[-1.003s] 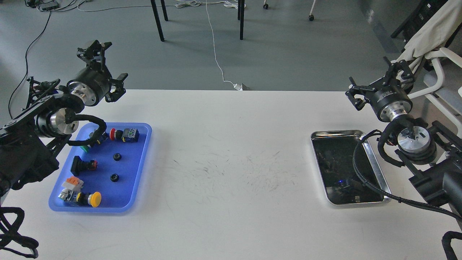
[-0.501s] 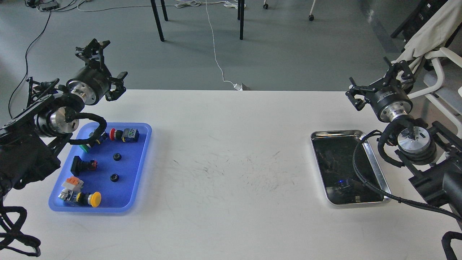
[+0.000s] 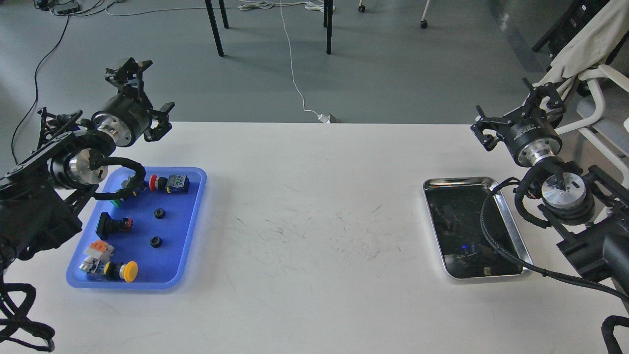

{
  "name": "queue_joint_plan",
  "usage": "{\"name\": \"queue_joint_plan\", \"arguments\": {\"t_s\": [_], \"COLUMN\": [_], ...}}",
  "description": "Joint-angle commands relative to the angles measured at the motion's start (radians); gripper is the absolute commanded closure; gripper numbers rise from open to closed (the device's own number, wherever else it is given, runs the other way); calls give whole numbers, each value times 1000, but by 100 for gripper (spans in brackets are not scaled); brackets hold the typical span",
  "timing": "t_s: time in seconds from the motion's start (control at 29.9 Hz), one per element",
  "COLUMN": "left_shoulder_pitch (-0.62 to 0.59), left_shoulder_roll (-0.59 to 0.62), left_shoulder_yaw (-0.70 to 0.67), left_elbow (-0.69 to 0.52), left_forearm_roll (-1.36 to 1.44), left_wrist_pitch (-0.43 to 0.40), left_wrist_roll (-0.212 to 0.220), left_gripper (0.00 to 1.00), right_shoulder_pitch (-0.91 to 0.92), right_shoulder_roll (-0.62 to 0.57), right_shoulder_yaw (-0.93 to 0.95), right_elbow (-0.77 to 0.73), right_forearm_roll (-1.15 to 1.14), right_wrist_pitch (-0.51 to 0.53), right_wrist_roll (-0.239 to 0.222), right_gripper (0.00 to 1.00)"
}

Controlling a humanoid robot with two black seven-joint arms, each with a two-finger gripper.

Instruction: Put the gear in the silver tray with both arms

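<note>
White table, seen from your robot's head. Your left gripper hangs in the air past the far-left corner of the table, above and beyond the blue tray; its fingers stand wide apart, one up near the top, one out to the right, nothing between them. Your right gripper sits high at the far-right edge of the table, beyond the silver tray; fingers apart there too, and empty

The blue tray lies at the left side. In it you have two small black gears: one near the middle, the other just nearer to you. Neither touches anything else. Around them: a red-capped button joined to a black switch block at the far end, a black part to the left, a yellow button at the near end, with a white and orange part beside it

The silver tray lies at the right side, well apart from the blue one, its dark bottom showing only reflections. A black cable from your right arm crosses over its right rim
</note>
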Motion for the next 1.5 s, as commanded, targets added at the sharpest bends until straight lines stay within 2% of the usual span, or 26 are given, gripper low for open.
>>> {"name": "queue_joint_plan", "arguments": {"t_s": [0.0,0.7,0.84,1.0,1.1,1.2,1.3,1.37,1.44,1.47], "left_shoulder_pitch": [0,26,23,17,5,3,-34,-55,-60,-57], "left_shoulder_roll": [1,22,57,132,209,264,280,300,336,346], "left_shoulder_yaw": [1,9,69,148,162,184,193,195,181,181], "left_elbow": [-3,-10,-25,-84,-168,-179,-176,-174,-165,-164], "left_forearm_roll": [2,3,6,15,67,149,184,178,166,154], "left_wrist_pitch": [0,-11,-15,-74,-77,-89,-100,-112,-167,-188], "left_wrist_roll": [0,3,9,11,13,14,58,139,207,213], "left_gripper": [1,1,1,1,1,1,1,1,1,1], "right_shoulder_pitch": [-2,-5,-11,-17,-19,-19,-19,-19,-19,-19], "right_shoulder_roll": [0,0,0,0,1,1,1,1,3,3], "right_shoulder_yaw": [0,-2,-2,-2,-3,-6,-8,-9,-9,-9], "right_elbow": [0,0,0,0,0,-1,-1,-1,-1,-1], "right_forearm_roll": [0,0,0,0,0,0,0,0,0,0], "right_wrist_pitch": [0,0,0,2,3,3,2,2,2,2], "right_wrist_roll": [-1,-1,0,0,-1,0,0,0,0,0], "right_gripper": [1,1,1,1,1,1,1,1,1,1]}}
